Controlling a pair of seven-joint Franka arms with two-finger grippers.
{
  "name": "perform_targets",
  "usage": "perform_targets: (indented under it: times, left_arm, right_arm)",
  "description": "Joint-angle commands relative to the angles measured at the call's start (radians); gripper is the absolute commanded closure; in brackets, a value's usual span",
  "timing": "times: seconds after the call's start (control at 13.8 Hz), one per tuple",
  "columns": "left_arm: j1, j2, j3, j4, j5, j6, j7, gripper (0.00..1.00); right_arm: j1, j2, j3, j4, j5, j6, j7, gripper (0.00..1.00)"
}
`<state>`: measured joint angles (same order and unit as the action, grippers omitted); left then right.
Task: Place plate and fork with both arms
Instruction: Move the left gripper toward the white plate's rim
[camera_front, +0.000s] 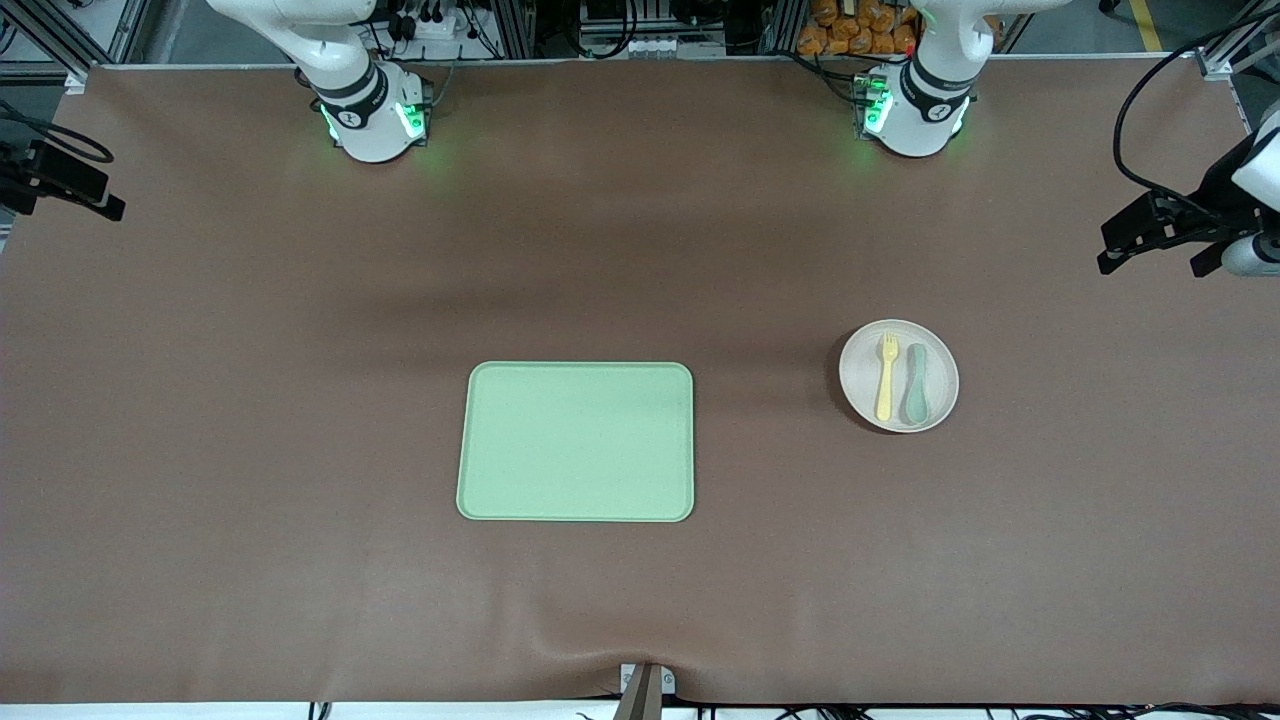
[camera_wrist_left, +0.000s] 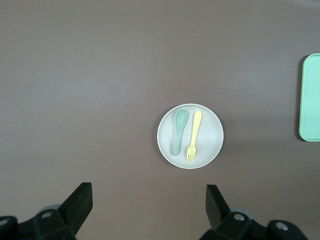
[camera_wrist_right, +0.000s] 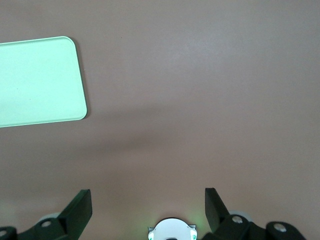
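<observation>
Green tray (camera_front: 576, 441) sits bare — fork (camera_front: 886, 376) and spoon (camera_front: 915, 383) on plate (camera_front: 866, 392); both grippers (camera_wrist_left: 148, 202) (camera_wrist_right: 148, 202) hang spread apart.

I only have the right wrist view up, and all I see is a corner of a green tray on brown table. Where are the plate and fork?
Observer: The plate sits on the table toward the left arm's end, apart from the green tray.
Operator: And the fork?
Observer: The fork lies on the plate, beside a grey-green spoon.
Operator: Is the left gripper near it?
Observer: The left gripper hangs open, high over the table, holding nothing.
</observation>
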<state>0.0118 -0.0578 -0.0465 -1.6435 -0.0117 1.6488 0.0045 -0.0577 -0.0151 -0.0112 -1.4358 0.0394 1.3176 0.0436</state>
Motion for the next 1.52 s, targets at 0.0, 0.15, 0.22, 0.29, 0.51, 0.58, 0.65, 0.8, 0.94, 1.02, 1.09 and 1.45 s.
perform_targets:
  times: [0.0, 0.15, 0.22, 0.29, 0.51, 0.58, 0.65, 0.8, 0.94, 1.02, 1.09, 1.45]
  left_arm:
    - [0.004, 0.012, 0.002, 0.017, 0.006, -0.023, -0.014, 0.0]
    - [0.008, 0.015, 0.002, 0.017, 0.006, -0.023, -0.014, 0.0]
    - [0.008, 0.019, 0.002, 0.016, 0.006, -0.024, -0.012, 0.0]
    - [0.02, 0.024, 0.002, 0.014, 0.007, -0.024, -0.014, 0.0]
    - [0.037, 0.082, 0.004, 0.017, 0.018, -0.024, -0.003, 0.0]
    - [0.037, 0.11, 0.004, 0.022, 0.019, -0.023, -0.006, 0.0]
    - [0.036, 0.13, 0.004, 0.022, 0.019, -0.015, -0.008, 0.0]
    - [0.034, 0.176, 0.004, 0.024, 0.019, 0.005, -0.012, 0.0]
    - [0.051, 0.226, 0.004, 0.022, 0.019, 0.026, -0.012, 0.0]
    - [0.074, 0.261, 0.004, 0.024, 0.019, 0.04, -0.005, 0.0]
    - [0.088, 0.283, 0.004, 0.022, 0.021, 0.064, -0.001, 0.0]
    - [0.091, 0.4, 0.005, 0.008, 0.044, 0.155, 0.02, 0.0]
  right_arm:
    - [-0.004, -0.019, 0.0, -0.015, 0.008, -0.001, 0.012, 0.0]
    - [-0.004, -0.019, 0.0, -0.015, 0.008, -0.001, 0.013, 0.0]
    - [-0.004, -0.019, 0.0, -0.015, 0.008, -0.001, 0.013, 0.0]
    - [-0.004, -0.019, 0.0, -0.015, 0.008, -0.001, 0.012, 0.0]
    - [-0.004, -0.019, 0.0, -0.015, 0.008, -0.003, 0.012, 0.0]
    - [-0.004, -0.019, 0.0, -0.015, 0.008, -0.003, 0.012, 0.0]
    - [-0.004, -0.019, 0.0, -0.015, 0.008, -0.003, 0.013, 0.0]
    - [-0.004, -0.019, 0.0, -0.015, 0.008, -0.003, 0.012, 0.0]
    - [-0.004, -0.017, 0.0, -0.015, 0.008, -0.003, 0.013, 0.0]
    - [-0.004, -0.017, 0.0, -0.015, 0.008, -0.003, 0.013, 0.0]
    - [-0.004, -0.017, 0.0, -0.015, 0.008, -0.003, 0.013, 0.0]
    - [-0.004, -0.017, 0.0, -0.015, 0.008, -0.003, 0.013, 0.0]
